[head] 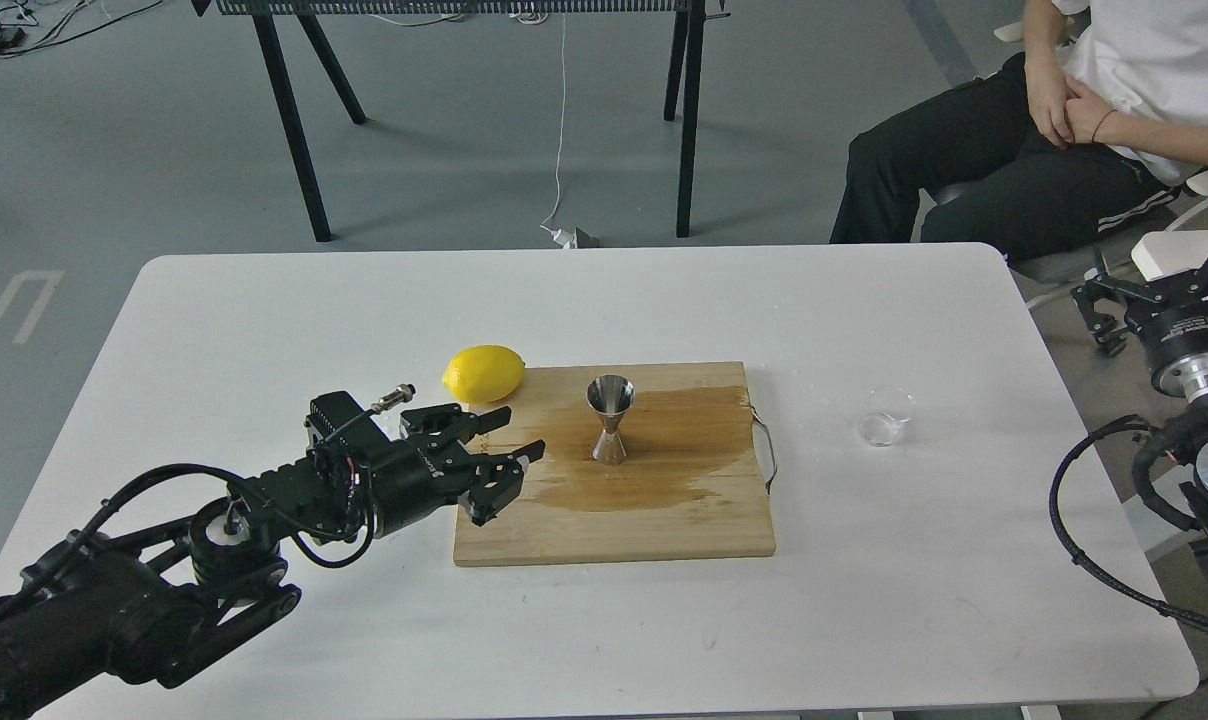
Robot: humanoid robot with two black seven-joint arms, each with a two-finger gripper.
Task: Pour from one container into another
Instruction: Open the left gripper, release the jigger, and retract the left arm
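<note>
The shiny steel jigger (610, 420) stands upright near the middle of a wooden cutting board (664, 530). The small clear glass cup (885, 416) sits on the white table (264, 320), to the right of the board. My left gripper (524, 430) is open and empty at the board's left edge, a short way left of the jigger and just below the lemon (483, 373). My right gripper (1154, 275) hangs off the table's right edge, beyond the cup, with its fingers spread and nothing between them.
A dark wet stain (664, 455) spreads over the board around the jigger. A metal handle (767, 450) sticks out from the board's right side. A seated person (1064, 120) is at the back right, and a black-legged table (294, 130) stands behind.
</note>
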